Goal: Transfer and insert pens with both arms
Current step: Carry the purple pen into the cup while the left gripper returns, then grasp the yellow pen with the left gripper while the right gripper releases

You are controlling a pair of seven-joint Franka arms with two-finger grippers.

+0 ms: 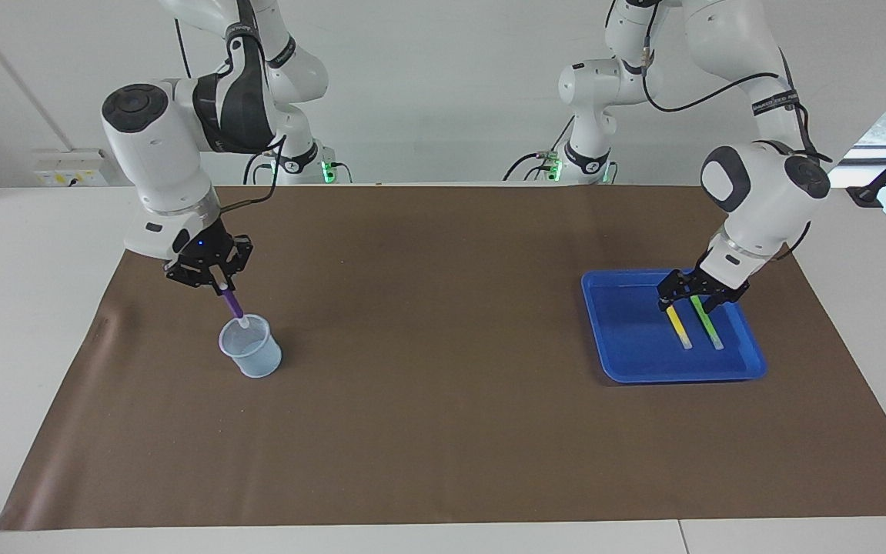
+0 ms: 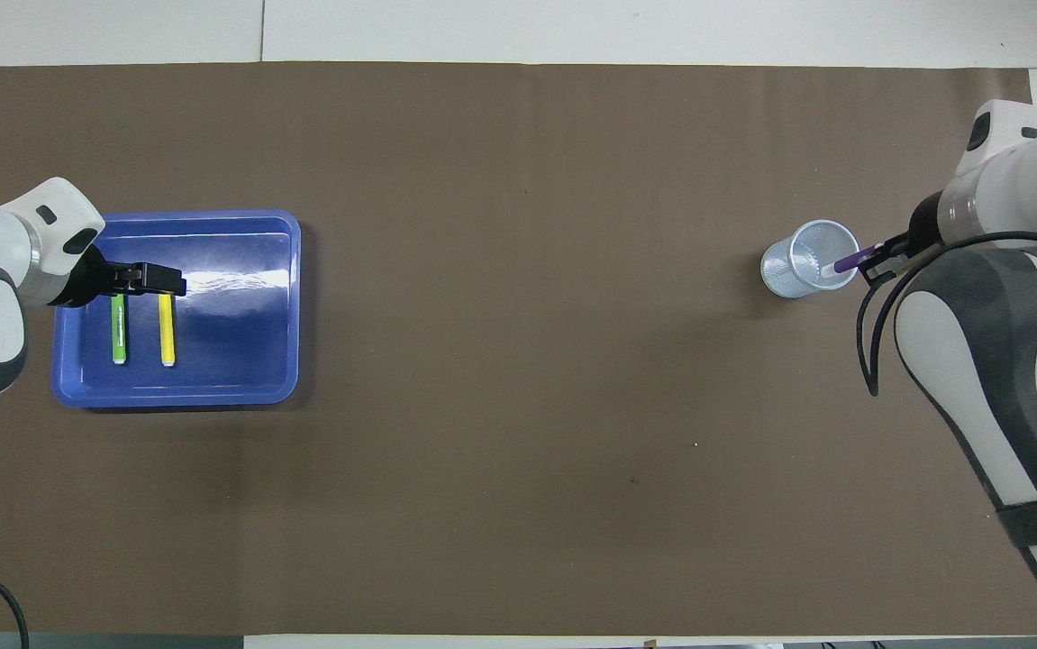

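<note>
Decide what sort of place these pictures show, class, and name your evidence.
Probably a robotics lab: two white robot arms fixed at a table under a brown mat, with only a blue tray and clear cup.

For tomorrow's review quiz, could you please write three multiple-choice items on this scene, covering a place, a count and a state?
1. Where do the yellow pen and green pen lie?
A. in the blue tray
B. in the clear cup
C. on the brown mat

2. How many pens are visible?
A. two
B. three
C. four

3. What does the right tool hold?
A. nothing
B. the cup
C. the purple pen

Key: 1 A, both lie side by side on the tray floor. 2 B, purple, yellow, green. 3 C, shut on it, pale end at the cup's mouth.
</note>
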